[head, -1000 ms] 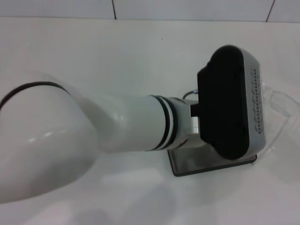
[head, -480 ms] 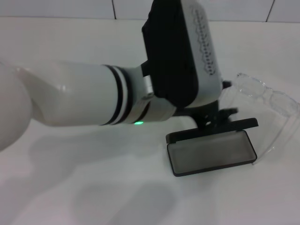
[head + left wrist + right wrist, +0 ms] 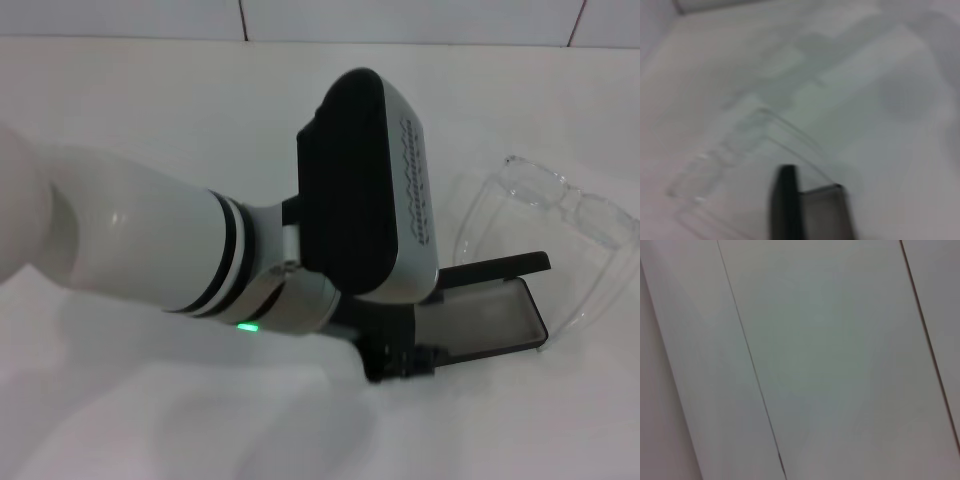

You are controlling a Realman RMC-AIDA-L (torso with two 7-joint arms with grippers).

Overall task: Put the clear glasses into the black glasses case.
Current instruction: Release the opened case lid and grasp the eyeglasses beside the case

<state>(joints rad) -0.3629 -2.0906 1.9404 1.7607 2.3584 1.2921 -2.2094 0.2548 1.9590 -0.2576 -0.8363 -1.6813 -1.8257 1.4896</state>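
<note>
The black glasses case (image 3: 495, 315) lies open on the white table at the right, grey lining up, its lid (image 3: 500, 267) raised along the far side. Just behind and to the right of it rest the clear glasses (image 3: 560, 200), one temple arm curving down past the case's right end. My left arm reaches across from the left, and its black-and-silver wrist housing (image 3: 375, 200) covers the case's left part. My left gripper (image 3: 400, 360) is well above the case's near left corner. The left wrist view shows the case (image 3: 822, 212) and the glasses (image 3: 740, 150) beside it. My right gripper is out of view.
A white table (image 3: 150, 420) carries everything and a tiled wall (image 3: 400, 20) runs along its far edge. The right wrist view holds only white tiles with dark seams (image 3: 750, 365).
My left arm swung from over the case up toward the back, then down and nearer, ending above the case's near left corner. The case and glasses kept their places.
</note>
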